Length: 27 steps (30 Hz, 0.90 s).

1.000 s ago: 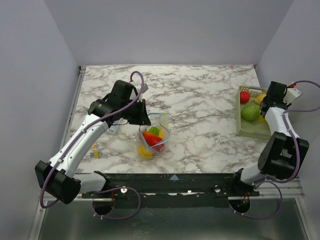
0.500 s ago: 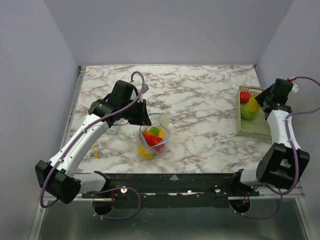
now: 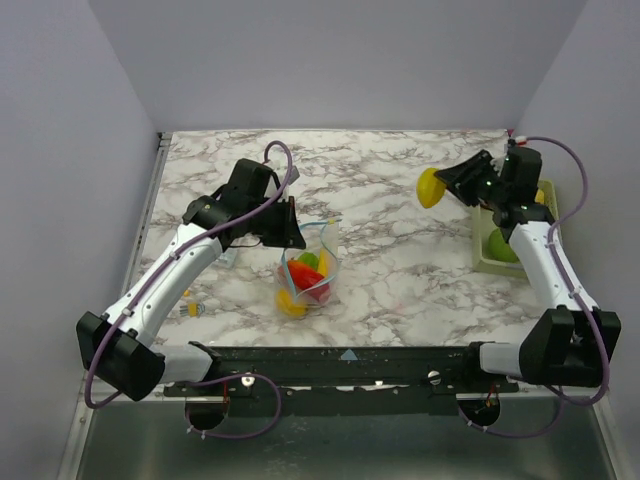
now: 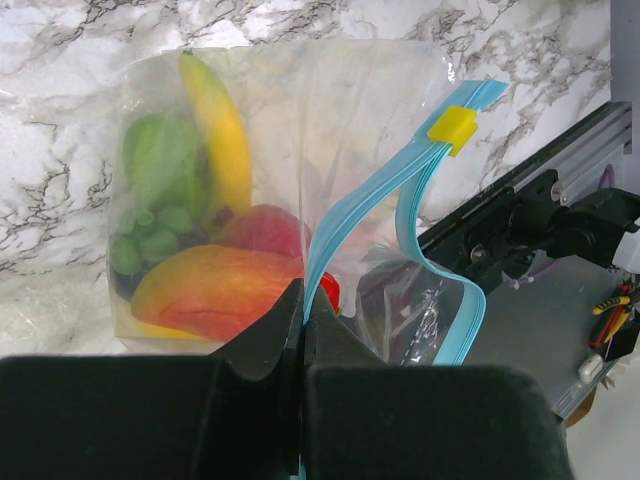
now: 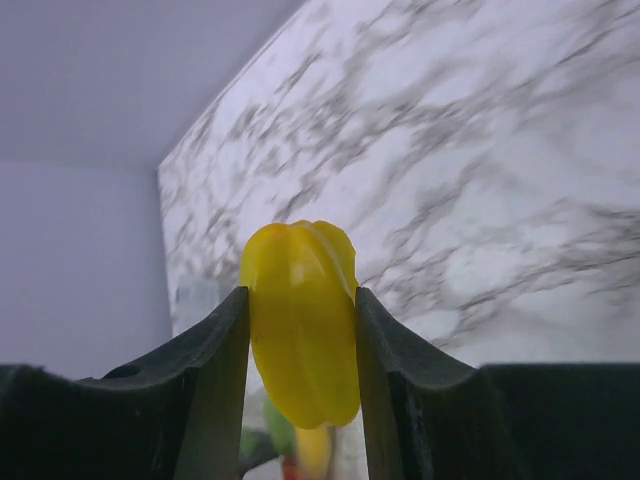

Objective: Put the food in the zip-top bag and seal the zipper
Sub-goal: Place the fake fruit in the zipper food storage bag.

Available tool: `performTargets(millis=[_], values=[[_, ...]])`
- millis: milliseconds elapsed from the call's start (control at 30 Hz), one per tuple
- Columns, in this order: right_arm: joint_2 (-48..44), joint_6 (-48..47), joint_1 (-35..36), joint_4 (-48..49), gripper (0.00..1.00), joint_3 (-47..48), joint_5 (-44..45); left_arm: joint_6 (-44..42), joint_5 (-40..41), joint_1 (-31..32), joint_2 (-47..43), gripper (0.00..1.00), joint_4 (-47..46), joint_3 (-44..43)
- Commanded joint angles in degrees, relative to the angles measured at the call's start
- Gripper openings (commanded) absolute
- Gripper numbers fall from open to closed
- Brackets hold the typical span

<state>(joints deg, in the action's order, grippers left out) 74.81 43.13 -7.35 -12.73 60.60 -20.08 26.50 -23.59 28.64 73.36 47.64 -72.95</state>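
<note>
Gripping a ridged yellow toy fruit [image 3: 431,187] between its two fingers, the right gripper [image 3: 439,187] hangs above the marble table [image 3: 400,270] in the upper right of the overhead view. It is just left of the pale green basket [image 3: 492,266] at the table's right edge. The wrist camera shows the fruit upright and squeezed on both sides by the black fingers [image 5: 215,360], its top and bottom poking out past them. A green toy fruit [image 3: 502,243] lies in the basket, partly hidden by the arm.

Near the centre of the overhead view, toward the lower edge of the table, the clear bag [image 3: 308,272] sits on the marble with its mouth gaping. The left gripper [image 3: 291,234] is at the bag's upper left corner, closed tight on the blue zipper strip [image 4: 375,195]. Its wrist camera shows the jaws meeting with the strip pinched between them. One side of the strip runs up to a yellow slider tab [image 4: 452,126] in the upper right of that frame, and the other side bows away to the right. Inside the bag lie a banana [image 4: 222,125], a green piece [image 4: 160,160] and a red-orange piece [image 4: 210,285].
</note>
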Motion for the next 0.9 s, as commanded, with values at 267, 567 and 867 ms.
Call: performTargets(millis=[267, 567, 867], values=[[-4.23, 11.79, 29.02, 10.00, 0.42, 3.50, -5.48, 1.01, 1.80, 0.18, -0.06, 0.00, -1.32, -1.94], [-7.96, 10.26, 42.03, 13.63, 0.41, 1.67, -1.56, 2.21, -0.86, 0.18, 0.45, 0.00, -2.44, -2.40], [-10.11, 0.79, 56.03, 33.24, 0.42, -13.54, 10.68, 3.44, -3.51, 0.01, 0.64, 0.00, -3.17, -3.02]])
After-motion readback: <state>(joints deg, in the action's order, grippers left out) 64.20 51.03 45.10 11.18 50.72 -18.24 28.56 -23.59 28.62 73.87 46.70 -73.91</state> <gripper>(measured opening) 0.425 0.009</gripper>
